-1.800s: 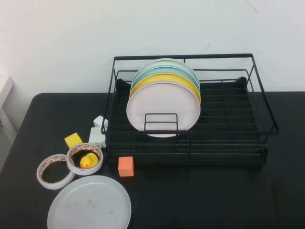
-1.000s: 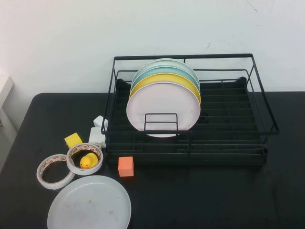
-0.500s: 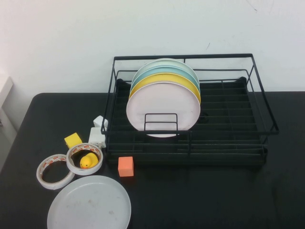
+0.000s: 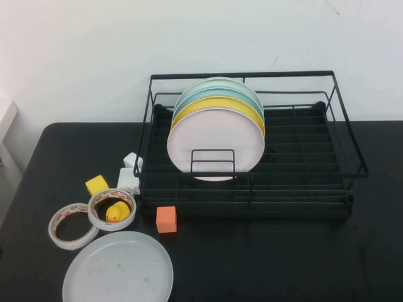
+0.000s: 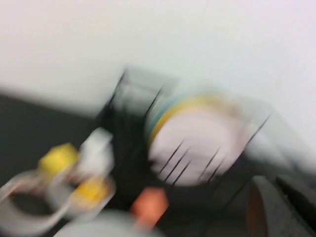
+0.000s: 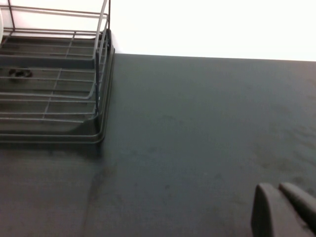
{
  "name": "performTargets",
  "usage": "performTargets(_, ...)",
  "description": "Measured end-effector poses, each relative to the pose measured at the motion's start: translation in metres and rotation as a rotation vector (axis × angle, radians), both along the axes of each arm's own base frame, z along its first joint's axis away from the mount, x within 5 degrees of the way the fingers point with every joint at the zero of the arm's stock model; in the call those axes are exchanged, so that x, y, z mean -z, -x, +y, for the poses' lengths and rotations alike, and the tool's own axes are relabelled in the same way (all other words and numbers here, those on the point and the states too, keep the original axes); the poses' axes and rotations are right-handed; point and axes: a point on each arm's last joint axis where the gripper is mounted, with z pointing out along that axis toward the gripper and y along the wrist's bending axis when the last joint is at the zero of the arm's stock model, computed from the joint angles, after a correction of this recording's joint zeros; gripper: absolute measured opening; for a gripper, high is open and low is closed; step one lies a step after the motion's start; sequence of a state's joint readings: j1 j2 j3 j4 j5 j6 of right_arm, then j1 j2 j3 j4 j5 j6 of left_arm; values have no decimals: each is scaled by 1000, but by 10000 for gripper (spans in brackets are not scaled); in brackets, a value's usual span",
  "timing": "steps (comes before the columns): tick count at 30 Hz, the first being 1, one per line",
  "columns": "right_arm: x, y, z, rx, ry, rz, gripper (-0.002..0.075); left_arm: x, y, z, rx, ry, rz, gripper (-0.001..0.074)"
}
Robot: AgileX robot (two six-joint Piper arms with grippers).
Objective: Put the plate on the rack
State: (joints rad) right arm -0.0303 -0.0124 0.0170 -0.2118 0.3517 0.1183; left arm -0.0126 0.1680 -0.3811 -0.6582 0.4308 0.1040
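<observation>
- The plate [image 4: 118, 268] lies flat at the near left of the black counter [image 4: 264, 258], well apart from any tool.
- The rack [image 4: 252, 148] stands behind it, with pink, yellow and pale blue plates upright in its left slots.
- The task looks unstarted; next comes a reach to the plate's rim.
- Left tool [image 5: 276, 207] and right tool [image 6: 284, 210] barely show, but each is shut.
- Plain white wall behind.
</observation>
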Motion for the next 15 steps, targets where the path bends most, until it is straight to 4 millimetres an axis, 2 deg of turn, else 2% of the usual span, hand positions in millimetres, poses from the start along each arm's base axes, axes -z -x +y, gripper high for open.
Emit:
performTargets(4,0,0,0,0,0,0,-2,-15,-32,5,6,-246,317,-2)
performTargets(9,0,0,0,0,0,0,-2,-29,-73,7,13,-336,567,22)
performTargets(11,0,0,0,0,0,0,-2,-32,-89,1,54,-346,645,78)
performTargets(15,0,0,0,0,0,0,-2,-23,-118,-13,128,-395,791,284)
